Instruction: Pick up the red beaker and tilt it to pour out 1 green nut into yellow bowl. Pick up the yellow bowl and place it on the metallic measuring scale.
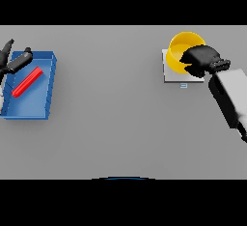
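Observation:
The yellow bowl [181,50] sits on the metallic measuring scale [172,76] at the far right of the table. My right hand [201,60] is at the bowl's right rim, with its fingers curled over the rim. The red beaker [27,82] lies on its side in a blue tray [29,106] at the far left. My left hand [14,62] hovers over the tray's far left corner with its fingers spread and holds nothing. No green nut shows.
The grey table [111,104] stretches between the blue tray and the scale. The scale has a small display [183,85] at its near edge.

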Available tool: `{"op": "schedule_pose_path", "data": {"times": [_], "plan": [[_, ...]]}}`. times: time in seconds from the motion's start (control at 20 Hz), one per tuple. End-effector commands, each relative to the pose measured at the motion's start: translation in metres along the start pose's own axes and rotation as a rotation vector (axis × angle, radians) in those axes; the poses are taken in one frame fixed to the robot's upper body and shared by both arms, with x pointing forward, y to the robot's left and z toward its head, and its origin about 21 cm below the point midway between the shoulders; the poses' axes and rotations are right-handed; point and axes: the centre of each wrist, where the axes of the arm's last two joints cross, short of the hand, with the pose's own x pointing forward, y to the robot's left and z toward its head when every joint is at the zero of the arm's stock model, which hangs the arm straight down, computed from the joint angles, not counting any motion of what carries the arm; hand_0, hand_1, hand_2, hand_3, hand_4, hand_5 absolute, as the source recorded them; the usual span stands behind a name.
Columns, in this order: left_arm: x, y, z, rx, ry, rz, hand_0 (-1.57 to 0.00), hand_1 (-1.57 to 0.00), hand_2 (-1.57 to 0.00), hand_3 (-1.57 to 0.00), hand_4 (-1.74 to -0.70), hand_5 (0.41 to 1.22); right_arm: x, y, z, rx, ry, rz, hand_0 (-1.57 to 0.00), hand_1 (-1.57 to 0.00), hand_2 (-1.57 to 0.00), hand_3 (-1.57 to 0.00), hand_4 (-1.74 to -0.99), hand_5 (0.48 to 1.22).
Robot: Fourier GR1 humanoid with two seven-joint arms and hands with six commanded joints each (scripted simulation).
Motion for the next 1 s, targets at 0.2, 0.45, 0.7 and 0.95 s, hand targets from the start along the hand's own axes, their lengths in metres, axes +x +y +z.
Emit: {"op": "schedule_pose_path", "data": {"times": [0.2, 0.45, 0.7, 0.95], "plan": [[-0.0036, -0.0017, -0.0026, 0.001, 0.008, -0.006, 0.0, 0.0, 0.0, 0.0, -0.84, 0.775, -0.0051, -0.0008, 0.0012, 0.01, 0.012, -0.012, -1.56, -1.43, -1.34, -1.11, -1.682, 1.221], [0.0014, 0.0011, -0.0011, -0.001, 0.008, 0.008, 0.0, 0.0, 0.0, 0.0, -0.84, 0.764, -0.0026, -0.0007, -0.0005, 0.031, 0.02, -0.089, -0.76, -0.67, -0.58, -0.48, -1.513, 0.923], [-0.004, 0.0, -0.0003, -0.007, 0.003, 0.003, 0.0, 0.0, 0.0, 0.0, -0.83, 0.75, -0.0076, -0.0008, 0.0021, 0.063, 0.016, -0.074, -0.25, -0.24, -0.19, -0.16, -1.448, 0.824], [-0.0009, -0.0009, 0.0017, -0.006, -0.004, -0.007, 0.0, 0.0, 0.0, 0.0, -0.83, 0.76, -0.0041, 0.0025, 0.002, 0.092, 0.038, -0.06, -0.08, -0.08, -0.06, -0.05, -1.395, 0.787]]}}
